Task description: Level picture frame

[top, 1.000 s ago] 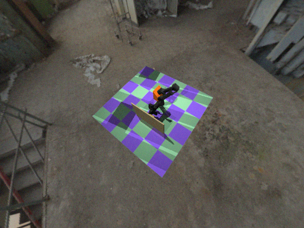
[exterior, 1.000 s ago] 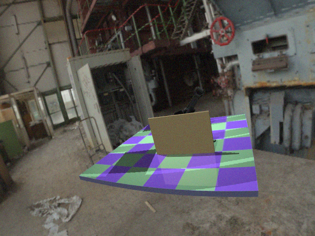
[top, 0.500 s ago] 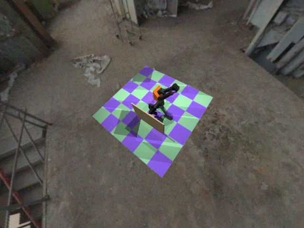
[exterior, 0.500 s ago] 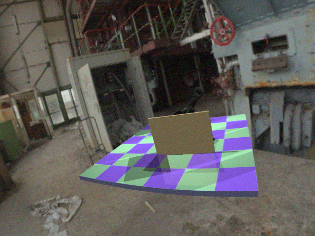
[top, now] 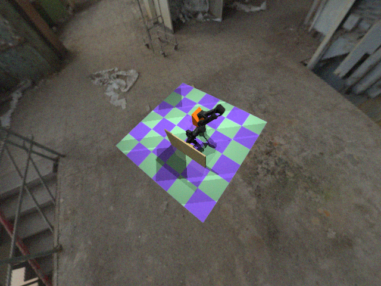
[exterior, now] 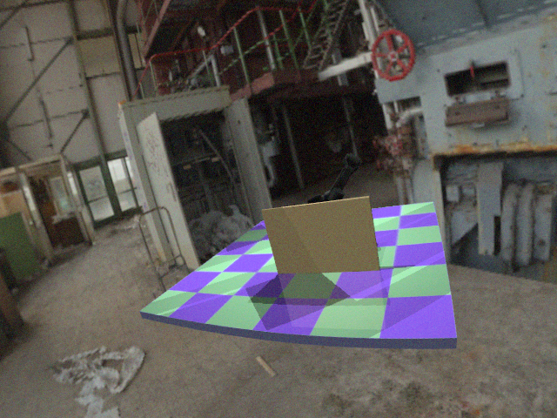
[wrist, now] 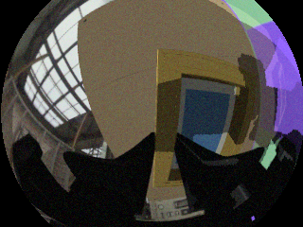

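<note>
Gold frame (wrist: pixel 167 104) — gripped (black fingers)

In the exterior view, the upright panel (top: pixel 186 148) (exterior: pixel 321 236) (wrist: pixel 118 52) at center blocks passage from the front; open air lies above its top edge and beyond its left and right edges.

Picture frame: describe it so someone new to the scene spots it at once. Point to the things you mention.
On the purple and green checkered board (top: pixel 203 212) (exterior: pixel 418 319) stands an upright tan wall panel (top: pixel 196 155) (exterior: pixel 321 238) (wrist: pixel 118 57). On its arm-facing side, the gripper (wrist: pixel 165 136) is shut on one side of the picture frame (wrist: pixel 168 101). Look for its gold border around a blue picture, unlike the plain tan panel behind.
</note>
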You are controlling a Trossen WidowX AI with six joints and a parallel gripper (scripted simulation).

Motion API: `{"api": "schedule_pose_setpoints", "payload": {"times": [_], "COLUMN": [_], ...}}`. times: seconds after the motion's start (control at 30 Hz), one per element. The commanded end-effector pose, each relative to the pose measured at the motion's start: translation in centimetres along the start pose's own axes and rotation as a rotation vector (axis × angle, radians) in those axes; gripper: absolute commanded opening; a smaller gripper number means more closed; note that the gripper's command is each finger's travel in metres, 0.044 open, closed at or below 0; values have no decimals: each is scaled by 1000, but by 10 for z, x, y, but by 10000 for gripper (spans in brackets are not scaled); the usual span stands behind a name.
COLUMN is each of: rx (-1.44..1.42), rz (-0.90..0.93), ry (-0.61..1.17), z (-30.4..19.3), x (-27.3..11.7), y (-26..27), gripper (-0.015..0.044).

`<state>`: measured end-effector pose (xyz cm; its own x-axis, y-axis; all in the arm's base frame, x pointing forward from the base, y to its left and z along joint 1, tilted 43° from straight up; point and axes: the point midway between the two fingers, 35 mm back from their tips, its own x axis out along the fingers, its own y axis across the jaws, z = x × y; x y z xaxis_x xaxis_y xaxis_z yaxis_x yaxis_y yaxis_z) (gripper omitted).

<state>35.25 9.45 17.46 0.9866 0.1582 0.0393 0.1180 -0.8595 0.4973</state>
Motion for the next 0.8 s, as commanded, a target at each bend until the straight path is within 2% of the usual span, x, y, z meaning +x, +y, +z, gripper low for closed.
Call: {"api": "schedule_pose_setpoints", "payload": {"times": [0.0, 0.77], "rx": [-3, -3], "rz": [17, 17], "ry": [-1, -1], "z": [0, 0], "x": [0, 0], "y": [7, 8], "gripper": [0, 0]}}
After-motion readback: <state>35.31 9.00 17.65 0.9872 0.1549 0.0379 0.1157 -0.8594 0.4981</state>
